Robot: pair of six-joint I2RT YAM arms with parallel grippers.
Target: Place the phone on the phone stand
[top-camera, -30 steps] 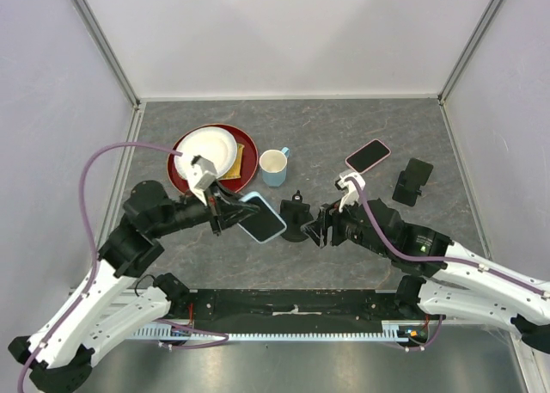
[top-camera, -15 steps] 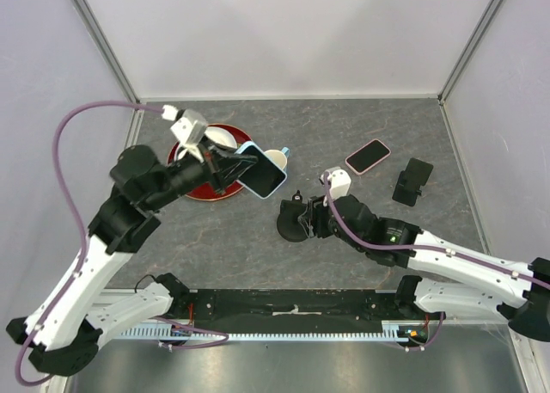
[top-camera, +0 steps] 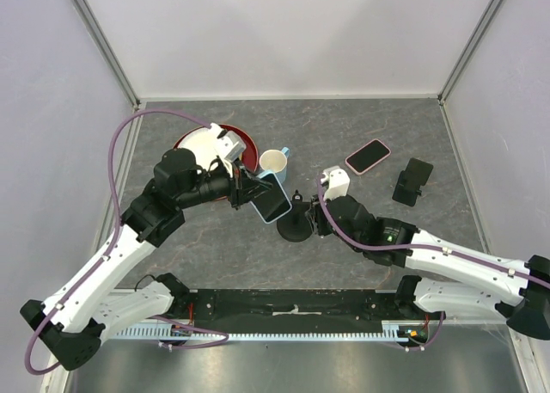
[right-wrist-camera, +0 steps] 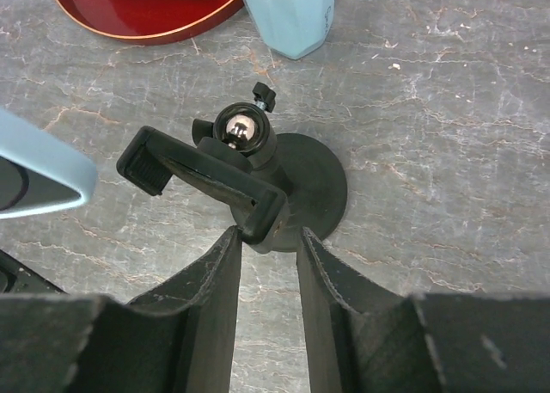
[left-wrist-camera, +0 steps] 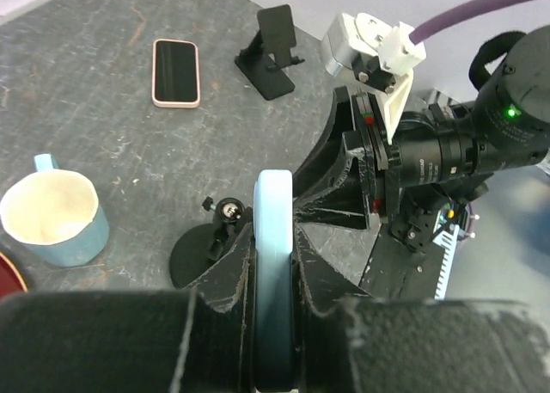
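Phone (top-camera: 271, 202) lower, nearer stand (top-camera: 295, 228)

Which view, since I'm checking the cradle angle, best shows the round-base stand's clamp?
Right wrist: the stand fills the centre, its clamp and ball joint clear. Top external shows only a small dark shape beside the phone. Left wrist shows mainly its base behind the phone.

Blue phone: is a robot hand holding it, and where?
Yes. The left gripper pinches the blue phone across its flat faces, at one end.

lab robot cell, white panels (top-camera: 292, 32), aluminium framing (top-camera: 101, 42)
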